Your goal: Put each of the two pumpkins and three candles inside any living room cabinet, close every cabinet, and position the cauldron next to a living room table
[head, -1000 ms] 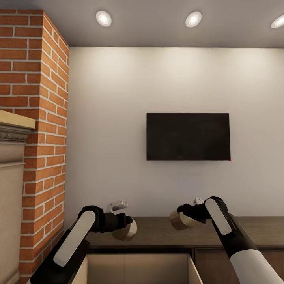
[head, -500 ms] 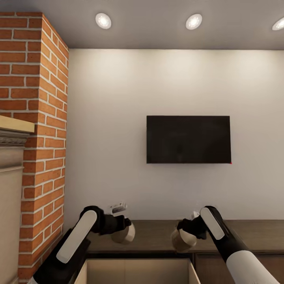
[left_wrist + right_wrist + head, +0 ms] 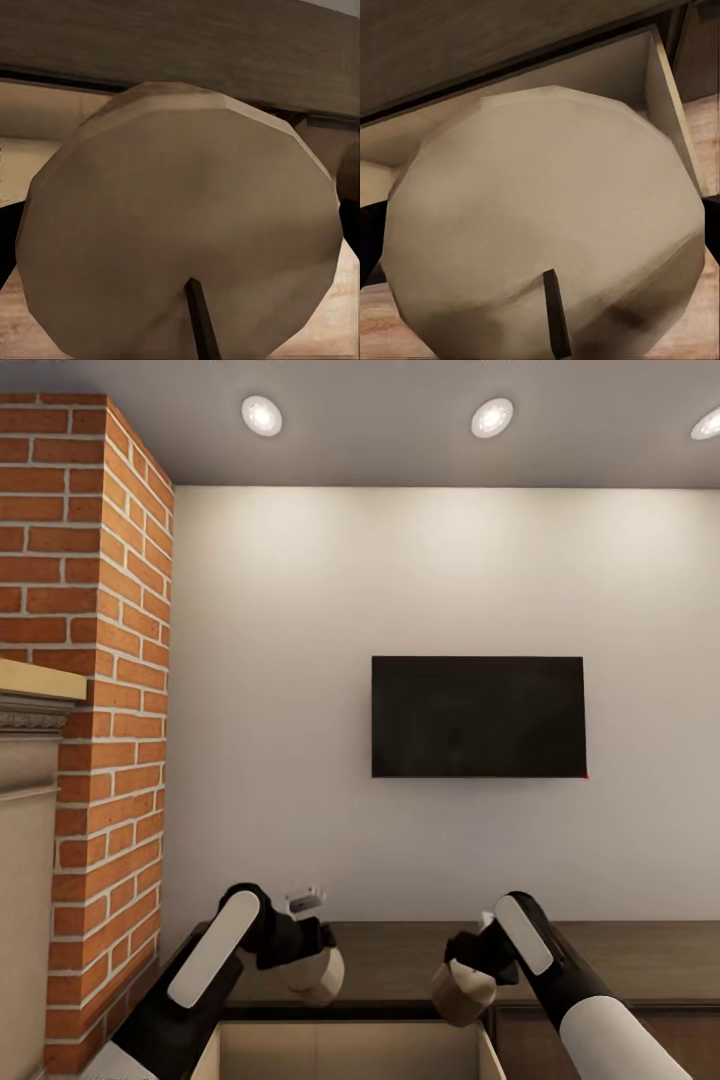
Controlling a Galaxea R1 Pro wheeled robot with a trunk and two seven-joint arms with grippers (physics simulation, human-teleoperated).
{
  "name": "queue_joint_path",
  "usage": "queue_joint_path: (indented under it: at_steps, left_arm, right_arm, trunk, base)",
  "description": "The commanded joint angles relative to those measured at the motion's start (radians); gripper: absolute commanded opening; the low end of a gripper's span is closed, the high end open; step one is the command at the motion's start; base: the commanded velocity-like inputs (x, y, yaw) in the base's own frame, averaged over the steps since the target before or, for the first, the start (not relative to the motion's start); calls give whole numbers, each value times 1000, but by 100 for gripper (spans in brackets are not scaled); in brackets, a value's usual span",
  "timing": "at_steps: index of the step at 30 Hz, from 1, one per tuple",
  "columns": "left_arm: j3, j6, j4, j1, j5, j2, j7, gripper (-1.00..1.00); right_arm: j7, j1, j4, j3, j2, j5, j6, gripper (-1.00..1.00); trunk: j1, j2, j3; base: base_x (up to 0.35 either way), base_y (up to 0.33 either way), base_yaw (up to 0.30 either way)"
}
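1. Candles are in both my grippers: my left gripper [image 3: 312,972] has its jaws closed around one beige candle [image 3: 318,975], and my right gripper [image 3: 468,985] has its jaws closed around the other candle [image 3: 458,994].
2. In the left wrist view this candle [image 3: 180,225] has a faceted round end with a dark wick [image 3: 202,322], and in the right wrist view the other candle [image 3: 544,225] looks the same.
3. Both candles hang above the open drawer [image 3: 350,1050] of the dark-brown cabinet [image 3: 640,950], which stands against the white wall [image 3: 300,660].
4. The drawer inside is pale beige [image 3: 607,75], and I see wooden floor [image 3: 701,127] beside it.
5. A black television [image 3: 478,717] is on the wall above the cabinet.
6. A brick chimney [image 3: 100,660] with a stone mantel [image 3: 30,700] stands on my left side.
7. Round lamps [image 3: 262,415] shine in the grey ceiling [image 3: 400,450].
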Motion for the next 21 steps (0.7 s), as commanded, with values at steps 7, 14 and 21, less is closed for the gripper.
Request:
queue_joint_path:
  at_steps: [7,14,21]
  left_arm:
    - [0,0,153,-52,12,-36,4,-100]
    - [-1,-1,187,-64,1,-50,-51,-100]
    - [-4,-2,217,-76,-6,-57,-70,-100]
  right_arm:
    - [-8,-1,-1,11,1,-8,-6,-100]
    - [-8,-1,0,11,2,-8,-22,-100]
    - [-7,-1,1,12,2,-8,-28,-100]
  trunk:
    - [0,-1,-1]
    - [0,-1,-1]
    - [0,-1,-1]
  base:
    - [0,0,0]
    - [0,0,0]
    - [0,0,0]
